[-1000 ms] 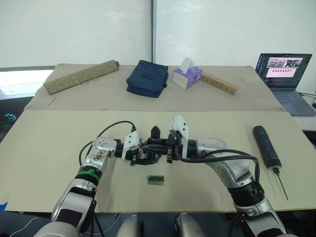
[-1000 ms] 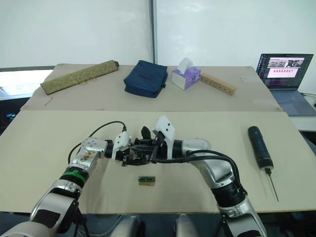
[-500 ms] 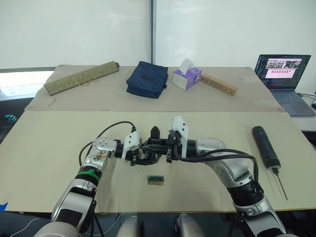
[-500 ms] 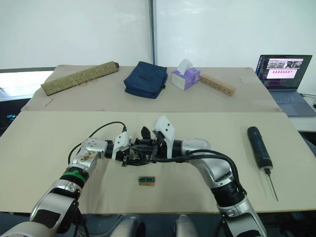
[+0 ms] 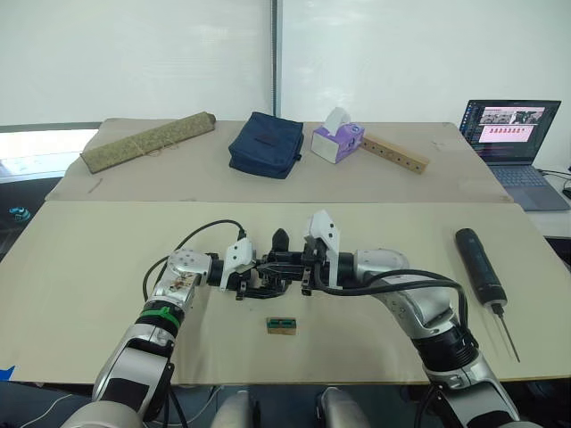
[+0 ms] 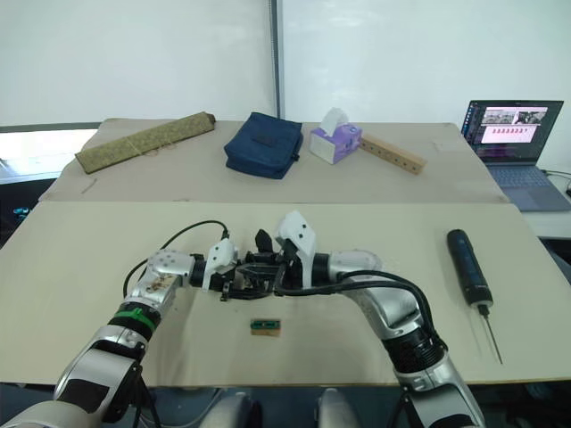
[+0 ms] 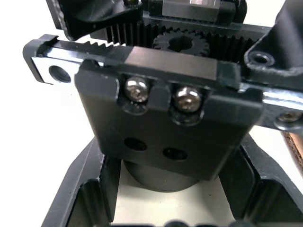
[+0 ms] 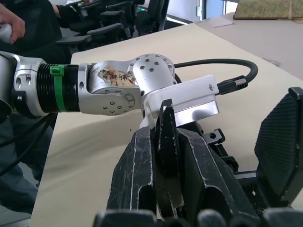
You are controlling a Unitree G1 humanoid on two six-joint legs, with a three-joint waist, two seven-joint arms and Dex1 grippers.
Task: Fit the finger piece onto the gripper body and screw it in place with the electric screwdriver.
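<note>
Gripper body (image 5: 268, 275), one of it, hangs above the middle of the near table (image 5: 80, 267), gripped from the left by the left gripper (image 5: 252, 275), whose fingers are closed against its sides. In the left wrist view it shows a toothed rack, a small gear and two silver screw heads. One finger piece (image 8: 166, 156) is pinched between the closed fingers of the right gripper (image 5: 294, 270), which meets the gripper body from the right. One electric screwdriver (image 5: 483, 278) lies flat well off to the right, apart from both grippers, its metal bit pointing toward the near edge. One small green-and-tan block (image 5: 282, 325) lies just in front of the grippers. On the far table (image 5: 446, 169) sit one rolled mat (image 5: 147, 139), one navy pouch (image 5: 265, 143), one tissue box (image 5: 337, 138), one wooden bar with holes (image 5: 395, 152) and one open laptop (image 5: 516, 143). No writing can be read.
</note>
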